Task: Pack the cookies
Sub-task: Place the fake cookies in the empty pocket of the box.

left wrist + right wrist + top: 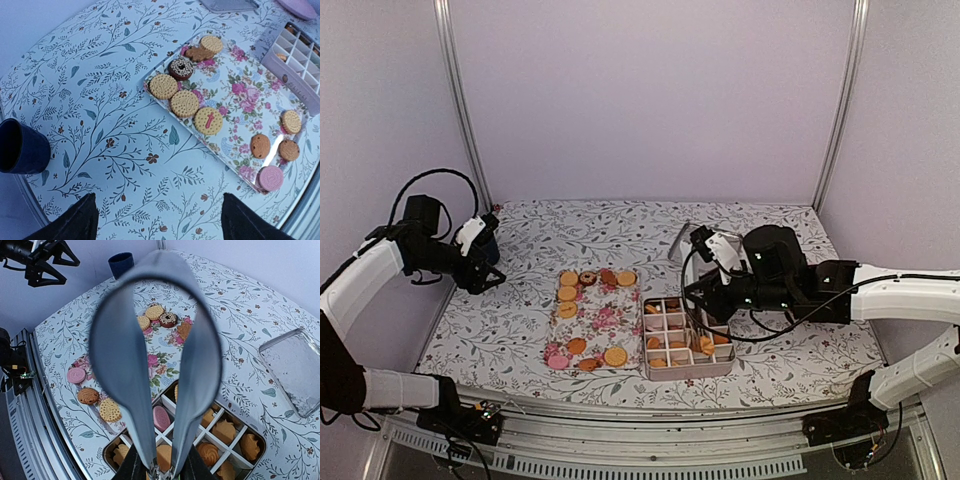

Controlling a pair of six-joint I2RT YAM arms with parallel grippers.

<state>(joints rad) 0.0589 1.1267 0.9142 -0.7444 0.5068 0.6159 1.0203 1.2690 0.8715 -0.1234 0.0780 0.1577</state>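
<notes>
Several cookies point(567, 294) lie on a floral tray point(592, 322), round tan ones point(184, 103), a dark ringed one and a pink one point(270, 178). Right of it stands a divided tin box point(688, 372) with orange cookies and one pink cookie point(161, 417) in its cells. My right gripper point(705, 300) hangs over the box, shut on grey metal tongs point(120, 355). The tong tips hold an orange cookie point(164, 456). My left gripper point(485, 265) hovers open over bare tablecloth left of the tray, its fingers point(75, 222) wide apart with nothing between them.
A dark blue cup point(20, 147) stands at the table's left edge, close to the left gripper. A clear lid point(292, 370) lies behind the box. The side walls and the metal front rail point(650, 425) bound the floral tablecloth.
</notes>
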